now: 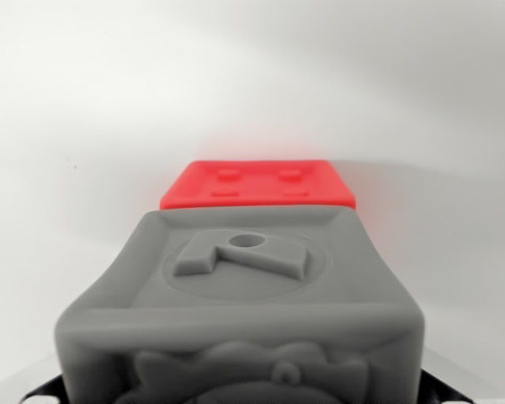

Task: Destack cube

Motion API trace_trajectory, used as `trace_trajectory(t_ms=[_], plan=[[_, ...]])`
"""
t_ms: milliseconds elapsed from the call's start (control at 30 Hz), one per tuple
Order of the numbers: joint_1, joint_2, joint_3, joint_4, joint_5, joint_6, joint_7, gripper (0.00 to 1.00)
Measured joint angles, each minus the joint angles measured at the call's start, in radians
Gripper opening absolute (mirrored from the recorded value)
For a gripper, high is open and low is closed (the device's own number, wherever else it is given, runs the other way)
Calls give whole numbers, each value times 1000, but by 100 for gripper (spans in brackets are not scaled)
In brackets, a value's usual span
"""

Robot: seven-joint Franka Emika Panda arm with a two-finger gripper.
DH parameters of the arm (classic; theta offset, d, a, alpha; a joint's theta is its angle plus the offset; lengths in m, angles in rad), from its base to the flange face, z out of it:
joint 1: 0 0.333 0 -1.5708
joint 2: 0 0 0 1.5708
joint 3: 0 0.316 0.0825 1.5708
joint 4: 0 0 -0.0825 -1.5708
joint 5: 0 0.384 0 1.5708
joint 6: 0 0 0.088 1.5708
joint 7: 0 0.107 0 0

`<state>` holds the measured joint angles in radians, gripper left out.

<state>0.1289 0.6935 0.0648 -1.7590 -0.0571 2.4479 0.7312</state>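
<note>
Grey soft-plastic cube (244, 311) w/ embossed reliefs fills the lower half of the wrist view, very close to the lens. A raised shape inside a circular recess is seen on its top face; a blurred figure relief on its near face. Red soft-plastic cube (257, 185) is seen just behind it, top face w/ small raised marks; contact btw. the two can't be told. Only the red one lies against a plain white surface (84, 109). Gripper fingers are barely shown at the bottom corners; claw is closed on the grey cube.
</note>
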Motion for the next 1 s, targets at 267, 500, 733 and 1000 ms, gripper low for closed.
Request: trace_trajectory(t_ms=[267,500,733,1000], plan=[[0,-23,0,-2,0,-18,0,0],[0,-49,1,-7,0,-40,0,0],[0,-81,2,-9,0,-68,0,0],[-1,-119,4,-10,1,-104,-1,0]])
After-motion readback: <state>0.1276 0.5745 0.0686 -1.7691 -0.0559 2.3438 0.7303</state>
